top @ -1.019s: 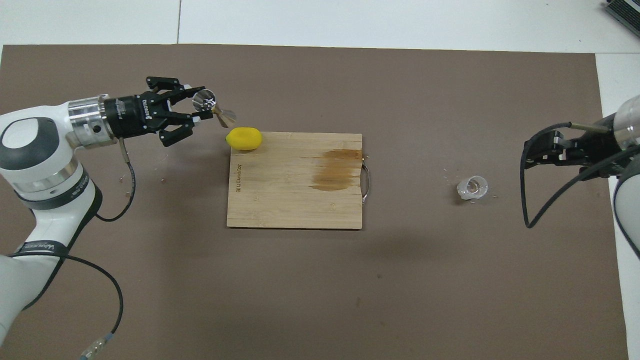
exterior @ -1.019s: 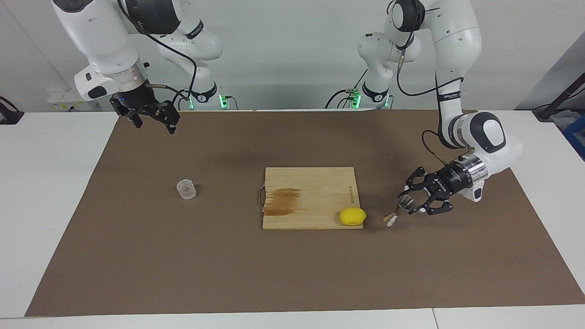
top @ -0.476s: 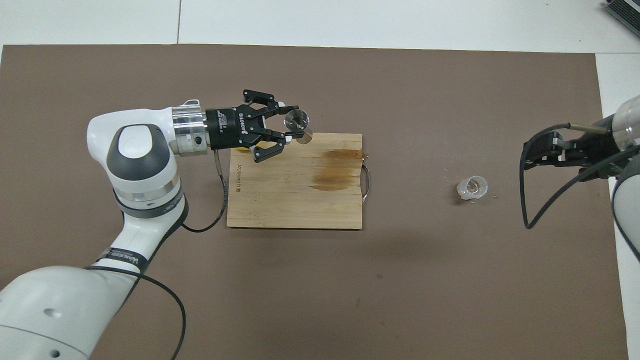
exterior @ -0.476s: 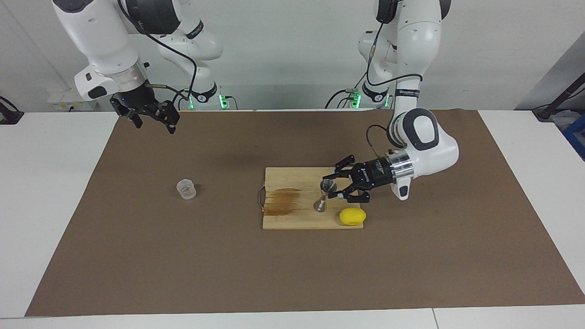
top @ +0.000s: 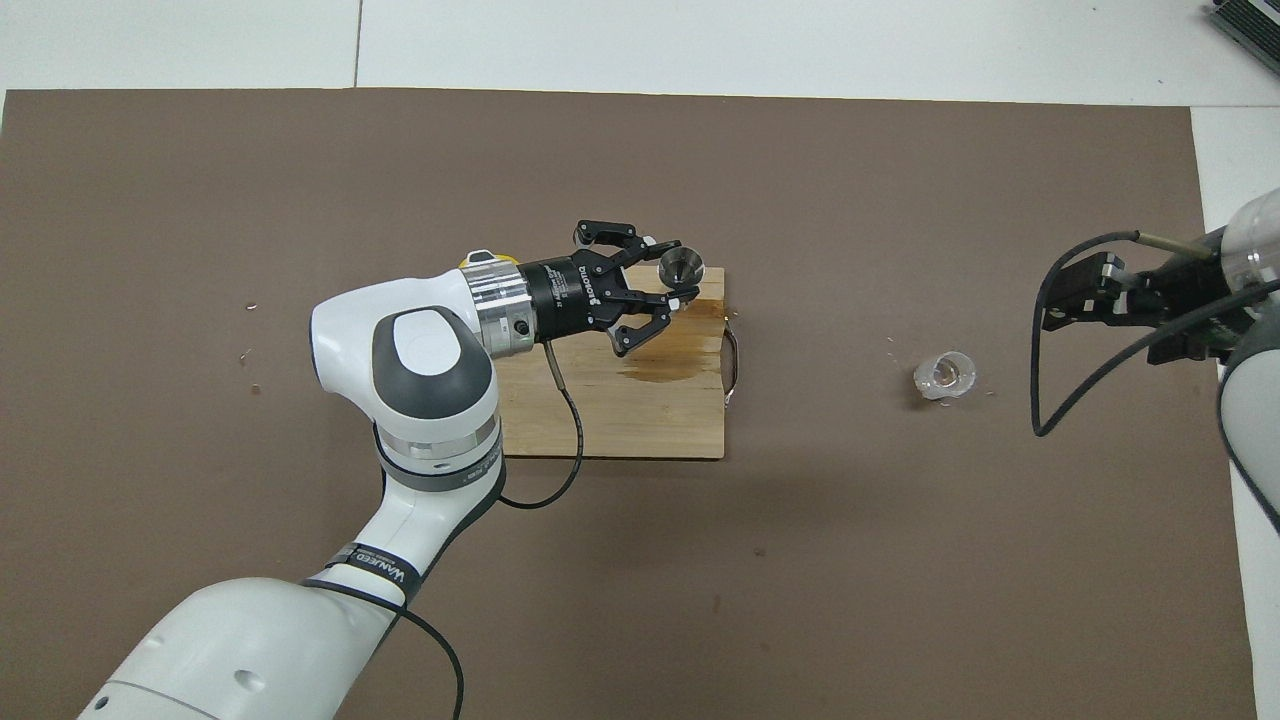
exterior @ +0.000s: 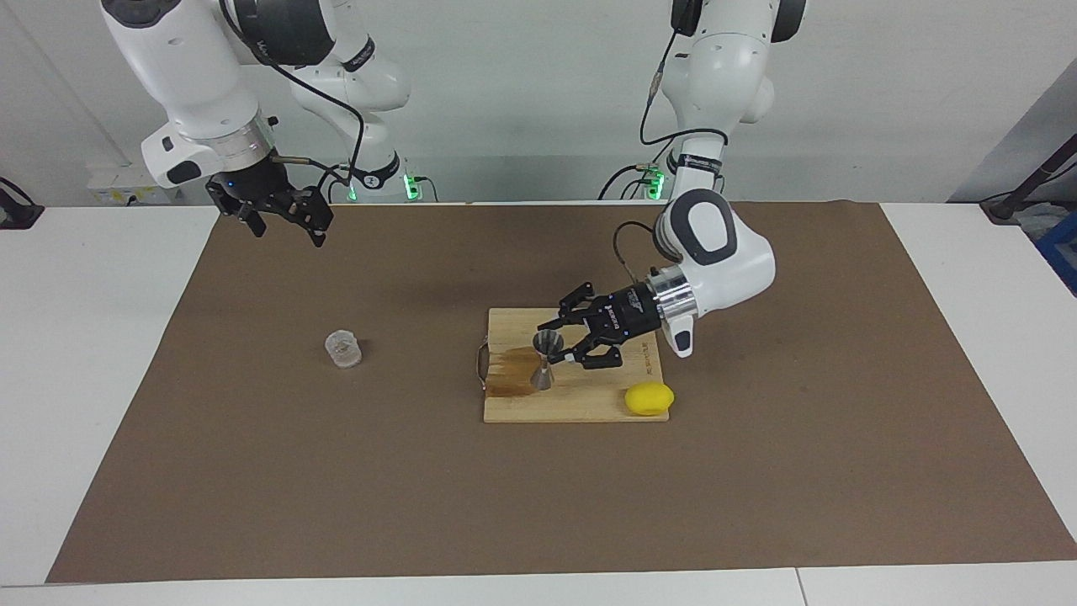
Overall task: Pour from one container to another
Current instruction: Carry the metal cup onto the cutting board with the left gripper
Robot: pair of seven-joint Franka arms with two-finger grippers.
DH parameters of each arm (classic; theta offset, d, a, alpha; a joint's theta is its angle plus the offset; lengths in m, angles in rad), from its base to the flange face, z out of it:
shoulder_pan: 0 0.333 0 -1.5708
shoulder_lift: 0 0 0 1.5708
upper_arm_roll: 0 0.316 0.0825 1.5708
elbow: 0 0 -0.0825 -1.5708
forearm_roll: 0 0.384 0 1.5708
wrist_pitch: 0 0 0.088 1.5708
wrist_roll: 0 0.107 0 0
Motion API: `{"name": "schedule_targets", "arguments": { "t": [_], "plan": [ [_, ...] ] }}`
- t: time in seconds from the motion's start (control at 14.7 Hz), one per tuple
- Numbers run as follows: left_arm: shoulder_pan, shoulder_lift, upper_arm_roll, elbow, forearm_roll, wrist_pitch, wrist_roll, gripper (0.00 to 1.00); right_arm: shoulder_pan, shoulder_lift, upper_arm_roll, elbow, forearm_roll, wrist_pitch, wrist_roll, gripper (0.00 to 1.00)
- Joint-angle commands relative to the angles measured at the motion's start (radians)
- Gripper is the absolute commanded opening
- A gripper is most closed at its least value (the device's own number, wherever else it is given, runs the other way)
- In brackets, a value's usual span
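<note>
A shiny steel jigger (exterior: 547, 362) is held upright at its narrow waist by my left gripper (exterior: 557, 351), which is shut on it. It is over the stained end of the wooden cutting board (exterior: 580, 402), its foot well above the wood. From overhead the jigger (top: 681, 268) shows its open mouth in front of the left gripper (top: 673, 278). The small clear cup (exterior: 343, 348) stands alone on the brown mat toward the right arm's end, also in the overhead view (top: 945, 374). My right gripper (exterior: 284, 225) (top: 1062, 302) hangs open and empty above the mat, closer to the robots than the cup.
A yellow lemon (exterior: 649, 398) lies at the board's corner farthest from the robots, toward the left arm's end. A dark wet stain (exterior: 515, 374) marks the board near its wire handle (exterior: 480, 362). The brown mat (top: 640, 600) covers most of the white table.
My left arm carried the jigger from the mat beside the lemon across the board to its stained handle end, turning it upright. The right gripper has barely shifted.
</note>
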Motion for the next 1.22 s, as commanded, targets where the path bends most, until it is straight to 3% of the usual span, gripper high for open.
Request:
{"name": "schedule_targets", "arguments": {
  "t": [0.0, 0.27, 0.68, 1.09, 1.16],
  "plan": [
    [-0.036, 0.002, 0.015, -0.017, -0.02, 0.03, -0.004, 0.0, -0.022, 0.009, 0.007, -0.021, 0.006, 0.04, 0.129, 0.93],
    [-0.069, -0.006, 0.018, -0.068, -0.023, 0.032, 0.028, 0.0, -0.059, 0.06, 0.005, -0.021, 0.066, 0.12, 0.299, 0.94],
    [-0.059, -0.032, 0.015, -0.114, -0.022, 0.023, 0.046, 0.0, -0.071, 0.147, 0.005, -0.018, 0.083, 0.146, 0.57, 0.94],
    [-0.064, -0.031, 0.015, -0.117, -0.016, 0.023, 0.051, 0.01, -0.149, 0.221, 0.004, -0.085, 0.246, 0.235, 0.72, 0.94],
    [-0.064, -0.031, 0.015, -0.117, -0.014, 0.023, 0.051, 0.48, -0.163, 0.221, 0.004, -0.128, 0.285, 0.28, 0.724, 0.95]
  ]
}}
